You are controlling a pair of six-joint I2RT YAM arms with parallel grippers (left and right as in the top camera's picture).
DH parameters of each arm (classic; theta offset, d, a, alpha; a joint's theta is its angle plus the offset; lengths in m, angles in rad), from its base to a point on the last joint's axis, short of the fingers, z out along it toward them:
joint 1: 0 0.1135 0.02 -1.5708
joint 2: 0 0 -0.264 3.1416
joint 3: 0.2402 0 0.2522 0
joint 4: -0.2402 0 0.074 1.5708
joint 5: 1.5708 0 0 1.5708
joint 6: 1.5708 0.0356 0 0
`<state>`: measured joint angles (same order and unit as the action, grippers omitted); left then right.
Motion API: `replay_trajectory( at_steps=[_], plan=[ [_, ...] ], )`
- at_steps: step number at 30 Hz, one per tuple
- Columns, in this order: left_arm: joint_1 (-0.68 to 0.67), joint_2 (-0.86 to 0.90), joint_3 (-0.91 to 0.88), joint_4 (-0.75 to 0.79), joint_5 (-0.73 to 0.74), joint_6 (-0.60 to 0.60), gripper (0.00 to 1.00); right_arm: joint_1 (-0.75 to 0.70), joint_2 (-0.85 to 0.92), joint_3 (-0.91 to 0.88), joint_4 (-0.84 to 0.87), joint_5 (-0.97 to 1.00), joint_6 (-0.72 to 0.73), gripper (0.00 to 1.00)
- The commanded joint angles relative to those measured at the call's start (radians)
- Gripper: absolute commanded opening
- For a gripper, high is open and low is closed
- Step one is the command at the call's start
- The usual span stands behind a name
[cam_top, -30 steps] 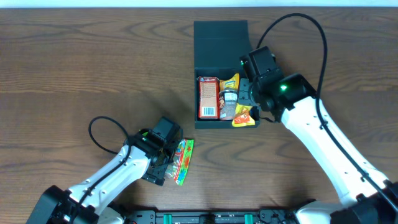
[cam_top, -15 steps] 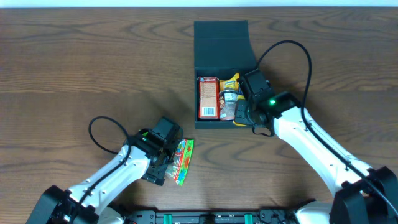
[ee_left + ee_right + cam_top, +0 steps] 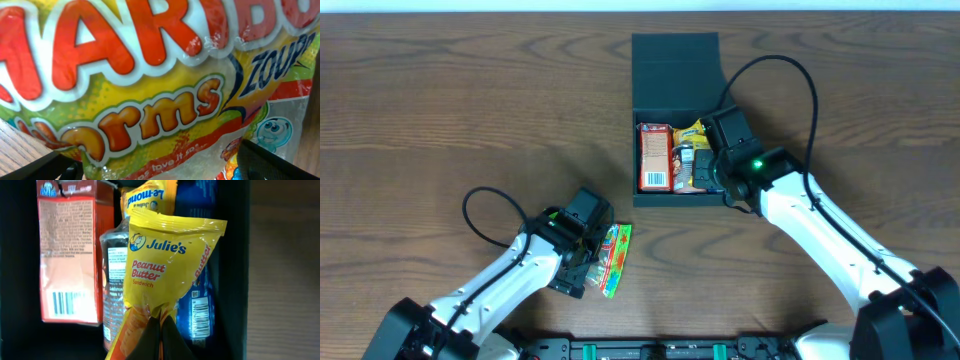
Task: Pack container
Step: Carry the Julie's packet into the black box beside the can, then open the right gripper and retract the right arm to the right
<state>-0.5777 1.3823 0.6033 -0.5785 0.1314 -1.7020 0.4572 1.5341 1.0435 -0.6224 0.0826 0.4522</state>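
Observation:
The dark teal container (image 3: pixel 680 199) stands open at the back middle, its flap lid (image 3: pixel 675 65) lying flat behind it. Inside are a red carton (image 3: pixel 654 157), a dark packet (image 3: pixel 682 165) and a yellow packet (image 3: pixel 691 130). My right gripper (image 3: pixel 712 172) is at the container's right side, shut on a yellow Julie's peanut butter packet (image 3: pixel 167 265), pinched at its lower end (image 3: pixel 160 325) and held among the packed snacks. My left gripper (image 3: pixel 595 255) is open over a Haribo worms packet (image 3: pixel 616 258) on the table; the packet (image 3: pixel 150 75) fills the left wrist view, between the fingers (image 3: pixel 160 167).
A blue packet (image 3: pixel 200 305) sits behind the yellow one by the container's right wall (image 3: pixel 235 255). Bare wooden table (image 3: pixel 470 110) lies to the left and front right. Each arm trails a black cable (image 3: pixel 485 215).
My right gripper has moved down and left with the yellow packet, carrying it from over the front right corner further inside the container. The left arm has not moved.

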Motion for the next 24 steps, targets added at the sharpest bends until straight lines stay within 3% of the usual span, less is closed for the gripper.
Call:
replay_trajectory(
  at_steps=[1,8,9,10,11,17,21,24],
  plan=[
    [0.001,0.01,-0.006,-0.004,-0.008,-0.005,0.95,-0.024,0.004,-0.006,-0.015,0.019,-0.13,0.01],
    [0.001,0.01,-0.006,-0.004,-0.008,-0.004,0.95,-0.095,0.005,-0.012,-0.055,0.051,-0.211,0.01],
    [0.001,0.01,-0.006,-0.004,-0.008,-0.005,0.95,-0.102,0.006,-0.012,-0.055,0.043,-0.211,0.11],
    [0.001,0.01,-0.006,-0.004,-0.008,-0.004,0.95,-0.107,0.007,-0.013,-0.055,0.031,-0.212,0.32],
    [0.001,0.01,-0.006,-0.004,-0.008,-0.005,0.95,-0.111,0.007,-0.013,-0.053,0.023,-0.214,0.4],
    [0.001,0.01,-0.006,-0.004,-0.008,-0.005,0.95,-0.113,0.008,-0.007,-0.019,0.011,-0.213,0.32],
    [0.002,0.01,-0.006,-0.004,-0.008,-0.004,0.95,-0.113,0.008,0.016,-0.044,-0.035,-0.185,0.05],
    [0.002,0.01,-0.006,-0.004,-0.008,-0.005,0.95,-0.113,0.009,0.016,-0.055,-0.035,-0.176,0.01]
  ],
)
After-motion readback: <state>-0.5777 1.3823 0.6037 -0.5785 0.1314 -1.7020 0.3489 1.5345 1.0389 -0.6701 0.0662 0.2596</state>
